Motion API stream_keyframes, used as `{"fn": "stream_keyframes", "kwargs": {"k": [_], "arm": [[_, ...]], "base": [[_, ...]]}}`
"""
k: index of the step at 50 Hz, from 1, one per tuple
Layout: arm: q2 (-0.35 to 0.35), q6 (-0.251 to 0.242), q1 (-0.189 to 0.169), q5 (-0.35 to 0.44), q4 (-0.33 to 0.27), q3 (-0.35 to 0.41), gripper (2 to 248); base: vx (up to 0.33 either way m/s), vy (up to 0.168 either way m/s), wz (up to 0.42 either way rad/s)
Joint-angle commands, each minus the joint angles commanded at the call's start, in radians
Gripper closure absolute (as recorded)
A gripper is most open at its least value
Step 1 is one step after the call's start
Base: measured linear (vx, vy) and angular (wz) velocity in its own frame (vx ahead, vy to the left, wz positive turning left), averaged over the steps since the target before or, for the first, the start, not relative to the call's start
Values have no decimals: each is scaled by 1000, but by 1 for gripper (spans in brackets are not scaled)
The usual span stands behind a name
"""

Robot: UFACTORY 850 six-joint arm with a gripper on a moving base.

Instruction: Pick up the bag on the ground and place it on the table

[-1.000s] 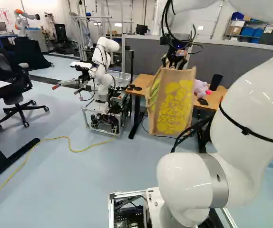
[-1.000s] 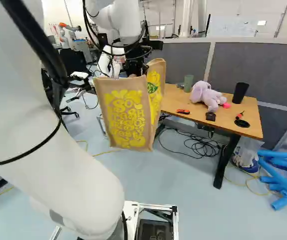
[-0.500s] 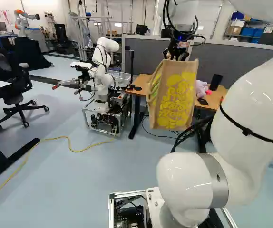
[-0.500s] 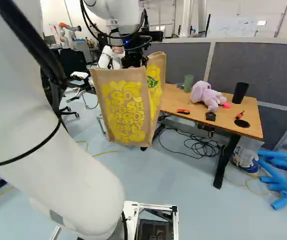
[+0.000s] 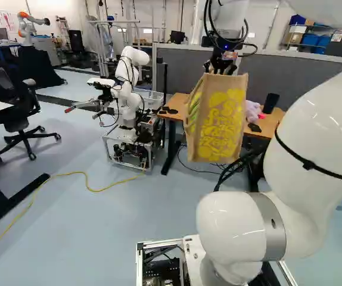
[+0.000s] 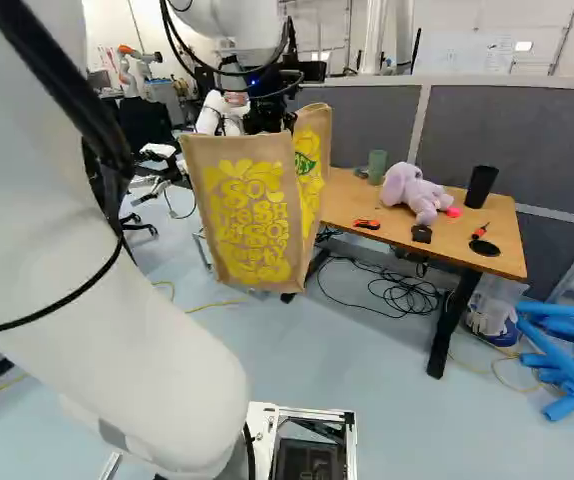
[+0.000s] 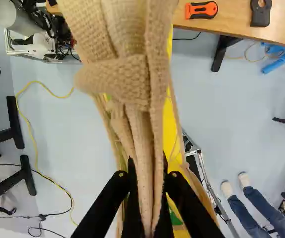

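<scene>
My end effector (image 7: 149, 162) clamps the burlap bag (image 6: 252, 225) by its handles (image 7: 143, 131); it hangs below, the surface (image 6: 507, 250) ahead and rightward.

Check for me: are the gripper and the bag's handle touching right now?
Touching. The wrist view shows the gripper shut on the bag's handle, one finger against each side of the cloth.

one bag (image 6: 252, 220), two fingers (image 7: 107, 201), one wooden table (image 6: 352, 208), one plush toy (image 6: 417, 193), one black cup (image 6: 481, 186), one green cup (image 6: 377, 167)
</scene>
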State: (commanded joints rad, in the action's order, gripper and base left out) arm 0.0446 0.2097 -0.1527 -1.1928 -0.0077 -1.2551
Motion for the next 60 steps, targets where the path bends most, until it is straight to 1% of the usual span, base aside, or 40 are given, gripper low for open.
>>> {"fn": "stream_keyframes", "kwargs": {"k": [12, 37, 60], "arm": [[0, 0, 0, 0, 0, 0, 229], [0, 0, 0, 0, 0, 0, 229], [0, 0, 0, 0, 0, 0, 229]], "base": [[145, 0, -12], [207, -3, -25], [212, -47, -265]]}}
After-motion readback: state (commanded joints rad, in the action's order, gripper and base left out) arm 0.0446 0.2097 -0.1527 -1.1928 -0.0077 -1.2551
